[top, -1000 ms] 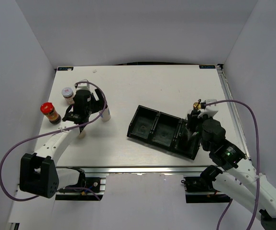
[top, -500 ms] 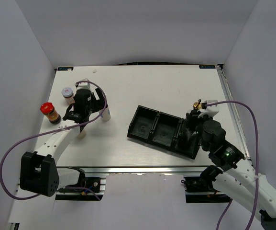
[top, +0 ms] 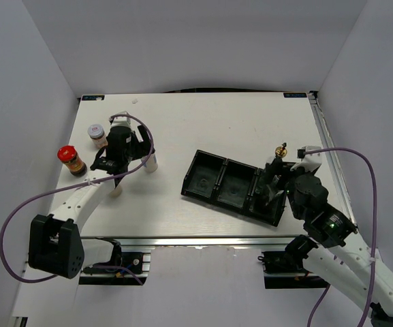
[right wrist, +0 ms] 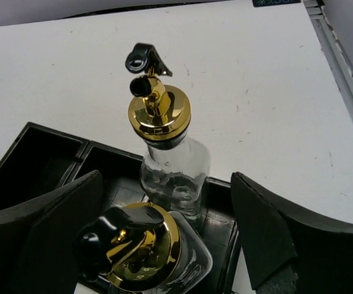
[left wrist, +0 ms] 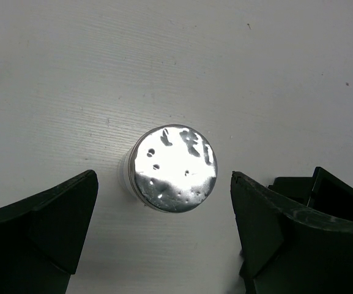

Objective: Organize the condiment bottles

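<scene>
Since the earlier pictures the right end effector [right wrist: 167, 177] has been drawn back toward its base, away from the rear glass bottle [right wrist: 159, 116], whose gold pourer top is now seen free from above. The left arm is almost not changed.

Both glass bottles are standing upright in the right compartment of the black tray [top: 203, 165], with the front glass bottle [right wrist: 136, 245] just beside the rear one. The right end effector is spread wide on both sides of them and nothing is held in it. This part of the task can be judged as done.

Four things are left on the tabletop [top: 237, 122]. A silver-capped shaker [left wrist: 175, 168] is standing upright between the fingers of the left end effector [left wrist: 164, 177], which is wide open and is not touching it. From above, a pale thing that may be the second shaker [top: 116, 190] is seen, partly hidden under the left arm. The red-capped brown jar [top: 70, 161] and the small pale-lidded jar [top: 97, 134] are standing near the left edge, well apart from the tray.

No bottle is seen in the left and middle compartments, so place seems to be left there. Only bare tabletop is seen between the shaker and the tray. The purple cable [top: 145, 136] of the left arm is hanging near, and a snag is judged possible.
</scene>
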Robot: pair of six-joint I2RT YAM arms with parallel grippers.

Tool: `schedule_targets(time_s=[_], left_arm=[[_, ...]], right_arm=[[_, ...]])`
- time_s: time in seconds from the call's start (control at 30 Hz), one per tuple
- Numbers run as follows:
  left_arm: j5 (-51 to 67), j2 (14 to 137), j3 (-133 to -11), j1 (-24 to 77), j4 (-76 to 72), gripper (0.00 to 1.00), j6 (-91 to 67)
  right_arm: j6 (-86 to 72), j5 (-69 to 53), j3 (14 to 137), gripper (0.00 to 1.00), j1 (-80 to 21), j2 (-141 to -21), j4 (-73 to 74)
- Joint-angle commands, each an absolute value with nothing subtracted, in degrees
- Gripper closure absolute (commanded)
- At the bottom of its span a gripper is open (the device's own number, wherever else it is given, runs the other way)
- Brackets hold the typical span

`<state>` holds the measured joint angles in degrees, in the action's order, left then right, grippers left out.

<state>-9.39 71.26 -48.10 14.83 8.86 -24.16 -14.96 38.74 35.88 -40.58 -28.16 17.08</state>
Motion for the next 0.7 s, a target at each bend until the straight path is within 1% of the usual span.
schedule_targets(time_s=[0.0, 0.2, 0.47, 0.5, 0.6, 0.63, 0.67], left_arm=[[-9.3, 71.8, -50.8, 15.4, 9.4, 0.02, -23.2], [-9.8, 74.9, -52.8, 16.0, 10.9, 0.02, -22.0], [-13.4, 79.7, -56.1, 17.0, 10.5, 0.02, -20.4], [-13.3, 80.4, -56.5, 17.1, 10.3, 0.04, -19.9], [-13.5, 82.9, -58.2, 17.6, 10.1, 0.15, -19.5], [-14.1, 83.6, -58.7, 17.8, 10.5, 0.22, -19.2], [-14.7, 84.2, -59.3, 18.0, 11.0, 0.27, -18.9]], right_arm=[[-16.5, 42.8, 41.6, 0.11, -40.7, -29.0, 20.1], [-17.3, 43.1, 47.0, 0.1, -40.7, -28.2, 22.8], [-14.9, 36.6, 51.9, 0.11, -40.7, -25.8, 23.6], [-14.8, 35.5, 52.3, 0.11, -40.7, -25.5, 23.7], [-14.2, 34.2, 53.3, 0.1, -40.7, -24.3, 24.1], [-14.2, 34.1, 53.6, 0.11, -40.7, -24.2, 24.8], [-14.4, 34.2, 54.3, 0.11, -40.7, -23.8, 26.2]])
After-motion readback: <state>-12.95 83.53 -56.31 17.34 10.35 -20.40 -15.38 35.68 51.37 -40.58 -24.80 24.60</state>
